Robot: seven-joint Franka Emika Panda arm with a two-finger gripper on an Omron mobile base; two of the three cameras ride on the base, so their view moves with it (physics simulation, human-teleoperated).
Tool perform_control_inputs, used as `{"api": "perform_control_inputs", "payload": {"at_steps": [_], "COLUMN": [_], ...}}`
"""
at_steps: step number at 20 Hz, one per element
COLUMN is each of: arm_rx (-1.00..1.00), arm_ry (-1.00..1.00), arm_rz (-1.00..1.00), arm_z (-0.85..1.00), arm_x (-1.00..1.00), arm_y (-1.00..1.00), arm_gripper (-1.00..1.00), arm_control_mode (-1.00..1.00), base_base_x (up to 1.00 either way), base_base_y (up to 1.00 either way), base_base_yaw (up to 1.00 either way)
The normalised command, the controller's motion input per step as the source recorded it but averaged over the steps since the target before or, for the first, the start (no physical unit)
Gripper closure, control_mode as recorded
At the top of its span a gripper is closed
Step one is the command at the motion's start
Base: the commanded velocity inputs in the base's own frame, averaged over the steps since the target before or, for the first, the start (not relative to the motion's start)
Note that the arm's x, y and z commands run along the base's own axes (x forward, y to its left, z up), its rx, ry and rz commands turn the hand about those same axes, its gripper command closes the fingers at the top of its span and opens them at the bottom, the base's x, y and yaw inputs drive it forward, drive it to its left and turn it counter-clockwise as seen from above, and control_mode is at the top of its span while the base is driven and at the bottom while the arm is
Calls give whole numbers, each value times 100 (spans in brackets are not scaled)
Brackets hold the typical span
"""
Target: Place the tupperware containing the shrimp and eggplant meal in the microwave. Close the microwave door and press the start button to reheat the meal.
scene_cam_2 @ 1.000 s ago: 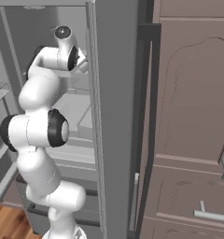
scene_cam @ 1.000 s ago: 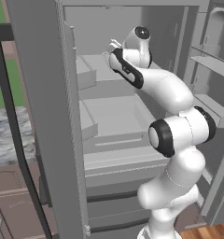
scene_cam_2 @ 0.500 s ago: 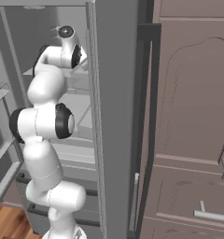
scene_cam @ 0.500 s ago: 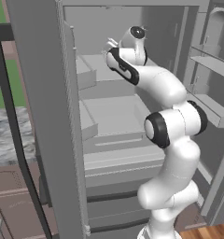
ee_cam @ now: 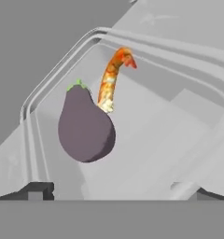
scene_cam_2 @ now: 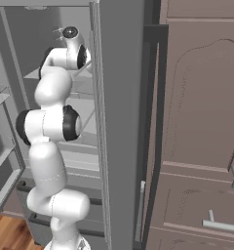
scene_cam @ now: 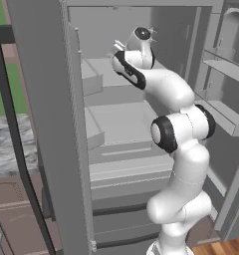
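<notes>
Hand view shows eggplant [ee_cam: 86, 123] beside shrimp [ee_cam: 113, 78] inside tupperware [ee_cam: 44, 88].

The white arm [scene_cam_2: 48, 146] is standing at the lower left and rising in stacked white segments with dark joints, and it is bending at the top into the open grey fridge [scene_cam_2: 21, 58]. Its wrist [scene_cam_2: 70, 49] is sitting high inside the compartment, beside the fridge's tall grey side wall [scene_cam_2: 120, 122]; the jaws are hiding behind the wrist, so their state cannot be told. Grey shelves [scene_cam_2: 85, 146] are showing behind the arm, and door racks [scene_cam_2: 2, 146] are hanging at the far left. A brown wooden cabinet [scene_cam_2: 202, 107] with a pale bar handle [scene_cam_2: 221, 225] is standing to the right. Wooden floor [scene_cam_2: 11, 234] is showing at the bottom left.
</notes>
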Motion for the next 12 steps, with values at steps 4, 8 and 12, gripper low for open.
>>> {"api": "perform_control_inputs", "payload": {"at_steps": [4,8,12], "arm_rx": [0,0,0], "arm_ry": [6,9,7], "arm_rz": [-12,-11,-5], "arm_z": [-31,-33,-22], "arm_x": [23,20,9], "arm_y": [0,0,0], "arm_gripper": [-100,100,100], "arm_control_mode": [-100,-100,-100], "base_base_x": [0,0,0], "base_base_y": [0,0,0], "base_base_yaw": [0,0,0]}}
